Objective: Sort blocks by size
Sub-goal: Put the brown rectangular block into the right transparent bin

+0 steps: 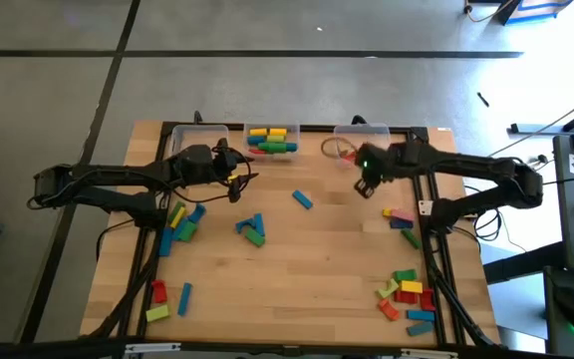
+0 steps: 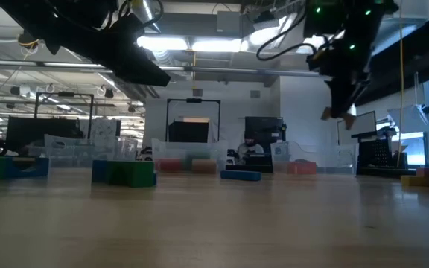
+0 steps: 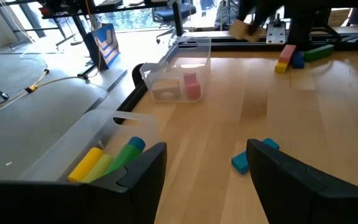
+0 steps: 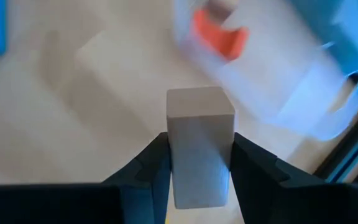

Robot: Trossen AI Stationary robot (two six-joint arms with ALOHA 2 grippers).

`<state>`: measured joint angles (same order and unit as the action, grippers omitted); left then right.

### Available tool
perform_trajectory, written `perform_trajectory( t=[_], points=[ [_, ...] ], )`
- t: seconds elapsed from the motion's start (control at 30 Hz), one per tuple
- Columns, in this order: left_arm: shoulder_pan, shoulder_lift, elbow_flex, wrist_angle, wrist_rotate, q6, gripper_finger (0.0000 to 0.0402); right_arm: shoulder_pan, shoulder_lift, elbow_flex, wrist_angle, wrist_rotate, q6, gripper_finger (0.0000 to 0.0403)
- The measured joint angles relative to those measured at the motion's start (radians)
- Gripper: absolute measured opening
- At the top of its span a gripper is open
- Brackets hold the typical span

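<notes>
Over the table, high view: right gripper (image 1: 364,189) hangs just short of the right-hand clear bin (image 1: 345,141) at the far edge; left gripper (image 1: 235,176) is near the middle bin (image 1: 272,128), which holds long blocks (image 1: 272,141).
Loose blocks, high view: blue block (image 1: 302,200) lies between the two grippers; other clusters sit below the left arm and toward the right front corner.
Low view: right gripper (image 2: 339,104) is raised well above the tabletop (image 2: 214,223), a pale piece showing at its tip.
Left wrist view: left fingers (image 3: 291,180) stand wide apart, nothing between them; blue block (image 3: 250,155) lies just ahead.
Right wrist view: right fingers (image 4: 148,168) are clenched on a pale short block (image 4: 199,144), upright between them; a bin with a red piece (image 4: 219,36) lies just beyond.
</notes>
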<state>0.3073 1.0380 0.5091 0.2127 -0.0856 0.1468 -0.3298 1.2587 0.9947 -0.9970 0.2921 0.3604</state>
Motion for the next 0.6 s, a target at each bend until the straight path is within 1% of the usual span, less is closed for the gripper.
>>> perform_trajectory(
  t=[0.2, 0.33, 0.43, 0.6],
  points=[
    [0.000, 0.000, 0.000, 0.001, 0.000, 0.002, 0.0217, -0.185, 0.010, 0.000, 0.140, 0.006, -0.070, 0.0135],
    [0.000, 0.000, 0.000, 0.001, 0.000, 0.003, 0.0217, -0.288, 0.037, 0.000, 0.222, 0.004, -0.108, 0.0135],
    [0.000, 0.000, 0.000, 0.001, 0.000, 0.003, 0.0217, -0.350, 0.068, 0.000, 0.274, 0.004, -0.132, 0.0135],
    [0.000, 0.000, 0.000, 0.001, 0.000, 0.003, 0.0217, -0.431, 0.141, 0.000, 0.300, -0.006, -0.134, 0.0136]
  ],
)
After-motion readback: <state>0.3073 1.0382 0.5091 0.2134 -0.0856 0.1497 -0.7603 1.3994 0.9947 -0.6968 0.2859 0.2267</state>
